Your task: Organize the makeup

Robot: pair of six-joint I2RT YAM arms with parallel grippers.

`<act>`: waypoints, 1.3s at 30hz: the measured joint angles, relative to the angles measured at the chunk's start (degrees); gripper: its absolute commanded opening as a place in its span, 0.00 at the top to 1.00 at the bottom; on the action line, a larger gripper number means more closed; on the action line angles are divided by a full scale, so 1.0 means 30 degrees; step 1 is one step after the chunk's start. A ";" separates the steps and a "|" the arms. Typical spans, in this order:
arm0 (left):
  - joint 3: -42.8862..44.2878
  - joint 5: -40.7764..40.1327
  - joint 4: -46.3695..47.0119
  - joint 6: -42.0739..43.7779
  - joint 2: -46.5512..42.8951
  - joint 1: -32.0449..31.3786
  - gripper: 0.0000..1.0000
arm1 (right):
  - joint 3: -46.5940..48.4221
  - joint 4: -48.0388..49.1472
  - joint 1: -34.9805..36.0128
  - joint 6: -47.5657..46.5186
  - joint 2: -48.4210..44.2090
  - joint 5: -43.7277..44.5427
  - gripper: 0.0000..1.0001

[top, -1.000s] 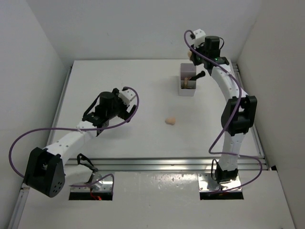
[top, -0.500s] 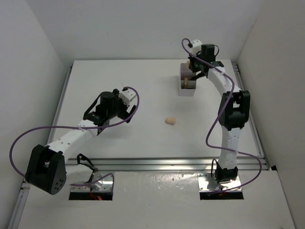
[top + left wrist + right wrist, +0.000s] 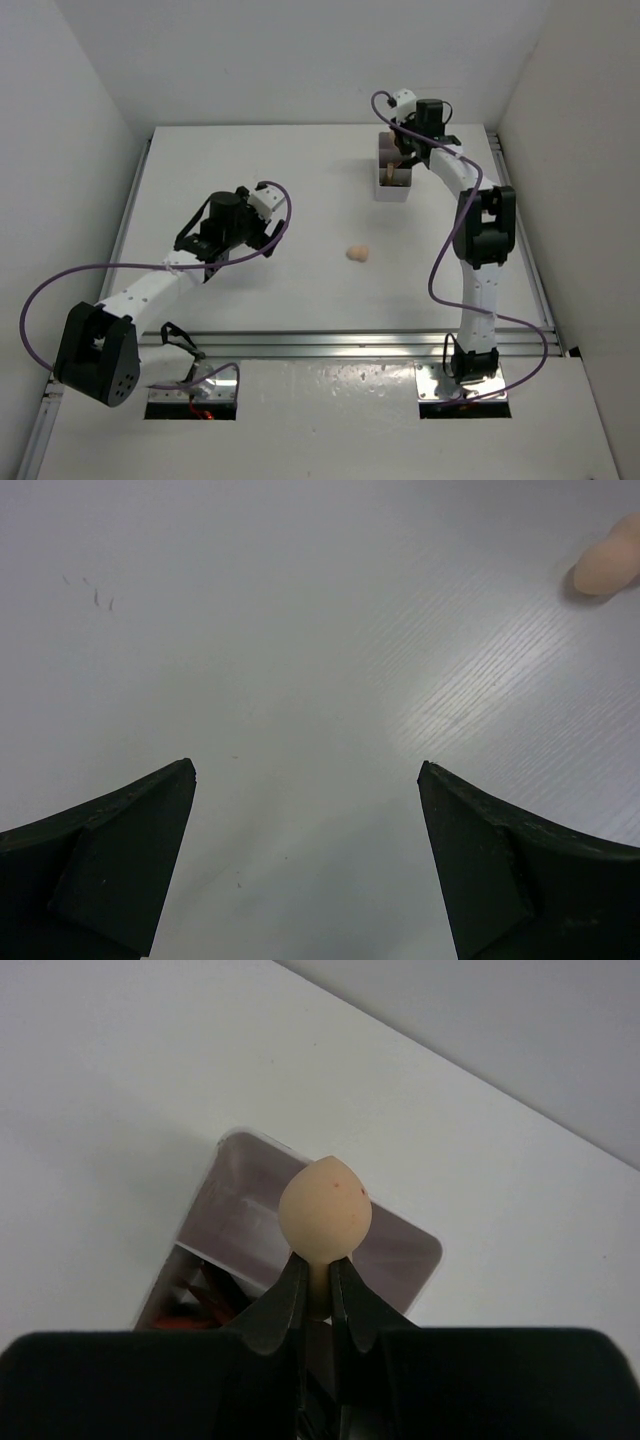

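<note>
Two peach sponges are not yet inside the white box (image 3: 425, 1250). The held sponge (image 3: 325, 1210) is pinched by its narrow end between the nearly closed fingers of the right gripper (image 3: 318, 1278). The loose sponge (image 3: 357, 254) lies on the table (image 3: 250, 160) near its middle, well apart from the box. Over the last second I see the right arm lower towards the box until the held sponge hangs above it, on the far side of the table, right of centre. I judge the carry finished, with release into the far compartment the step in hand. The near compartment already shows red and dark items (image 3: 195, 1295). The left gripper (image 3: 306, 772) hangs wide apart, holding nothing, over bare table and unmoved, with the loose sponge ahead to its right. I can read no brand, label or writing on any item.
</note>
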 measured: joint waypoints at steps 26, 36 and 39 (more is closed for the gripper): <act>0.0000 0.0131 0.0007 -0.0051 0.0080 0.0197 0.00 | -0.1705 0.0656 0.0670 -0.1268 -0.1851 0.0386 0.35; 0.0000 0.0168 0.0015 -0.0044 0.0080 0.0197 0.00 | -0.4860 -0.0954 0.1166 -0.0350 -0.7125 -0.1217 0.33; -0.0022 0.0357 0.0036 -0.0044 0.0080 0.0197 0.00 | -0.5821 -0.1107 0.1588 0.0226 -0.8051 -0.1188 0.51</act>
